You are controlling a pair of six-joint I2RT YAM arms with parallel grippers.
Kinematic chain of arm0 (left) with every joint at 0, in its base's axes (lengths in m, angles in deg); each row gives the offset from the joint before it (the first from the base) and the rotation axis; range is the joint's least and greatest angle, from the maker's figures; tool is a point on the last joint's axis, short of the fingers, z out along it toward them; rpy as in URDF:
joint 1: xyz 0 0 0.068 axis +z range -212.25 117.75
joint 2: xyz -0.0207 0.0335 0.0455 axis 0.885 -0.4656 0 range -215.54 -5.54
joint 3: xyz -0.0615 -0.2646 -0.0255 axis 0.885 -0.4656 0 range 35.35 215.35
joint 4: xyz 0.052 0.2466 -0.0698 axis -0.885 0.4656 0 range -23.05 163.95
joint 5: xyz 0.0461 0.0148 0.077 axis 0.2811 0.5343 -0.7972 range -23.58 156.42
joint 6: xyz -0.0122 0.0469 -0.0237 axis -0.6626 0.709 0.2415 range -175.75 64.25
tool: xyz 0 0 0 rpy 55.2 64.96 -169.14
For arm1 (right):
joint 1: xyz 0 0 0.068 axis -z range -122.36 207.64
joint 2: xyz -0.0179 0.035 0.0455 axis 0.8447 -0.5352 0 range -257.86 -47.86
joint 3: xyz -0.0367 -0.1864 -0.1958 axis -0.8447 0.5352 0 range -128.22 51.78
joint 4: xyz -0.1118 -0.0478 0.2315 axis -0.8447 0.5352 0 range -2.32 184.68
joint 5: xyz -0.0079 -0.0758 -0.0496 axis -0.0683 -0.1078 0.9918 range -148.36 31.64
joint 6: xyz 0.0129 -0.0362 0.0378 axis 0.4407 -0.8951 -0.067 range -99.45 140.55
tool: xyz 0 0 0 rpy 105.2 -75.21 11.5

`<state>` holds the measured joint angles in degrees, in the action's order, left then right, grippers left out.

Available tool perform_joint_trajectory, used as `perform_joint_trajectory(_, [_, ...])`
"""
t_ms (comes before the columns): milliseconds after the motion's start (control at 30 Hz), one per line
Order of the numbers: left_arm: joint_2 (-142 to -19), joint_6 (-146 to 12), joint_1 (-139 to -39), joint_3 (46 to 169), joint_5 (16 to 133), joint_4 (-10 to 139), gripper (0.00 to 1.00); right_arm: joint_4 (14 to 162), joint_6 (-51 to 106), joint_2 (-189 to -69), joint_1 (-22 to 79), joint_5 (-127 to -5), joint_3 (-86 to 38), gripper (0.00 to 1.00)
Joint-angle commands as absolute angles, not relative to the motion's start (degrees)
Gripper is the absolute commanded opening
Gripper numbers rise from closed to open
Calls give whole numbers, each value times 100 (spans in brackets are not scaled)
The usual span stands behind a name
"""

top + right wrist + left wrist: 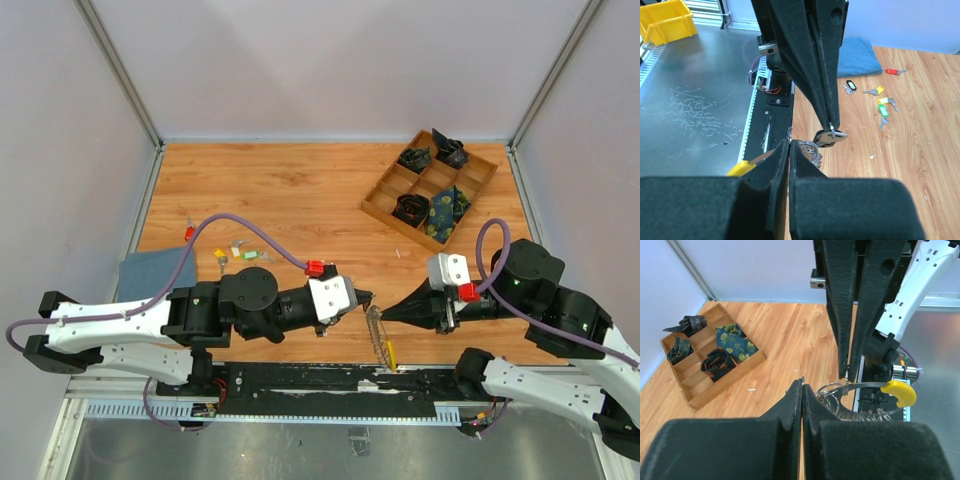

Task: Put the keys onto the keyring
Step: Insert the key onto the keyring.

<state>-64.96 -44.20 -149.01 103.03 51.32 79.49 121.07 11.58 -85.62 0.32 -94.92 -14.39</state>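
The left gripper (366, 298) is pinching a small silver piece (832, 136) on the thin yellow-sleeved silver wire keyring (381, 338). The right gripper (385, 314) is clamping its wire.

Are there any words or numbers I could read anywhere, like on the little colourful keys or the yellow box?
No text can be read in any view.
Small silver keys with coloured plastic heads: any labels are too small to read.
Yellow plastic bin: no writing shows.
Thin silver wire keyring with a yellow sleeve: no writing shows.
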Motion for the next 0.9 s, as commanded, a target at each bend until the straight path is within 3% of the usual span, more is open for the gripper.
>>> perform_joint_trajectory(0, [-6449,-4223,-15011,10339,5177,7935,0,11927,1331,-8604,-20,-9608,-1541,0])
perform_joint_trajectory(233, [-6346,-4221,-15014,10277,4754,8010,1,11641,1588,-8765,386,-10315,-1419,0])
perform_joint_trajectory(500, [-6392,-4223,-15008,10263,4399,8174,0,9687,3128,-8686,2208,-12723,-663,0])
perform_joint_trajectory(867, [-6451,-4123,-15007,10300,4356,8084,1,9571,3231,-8602,2337,-12398,-368,0])
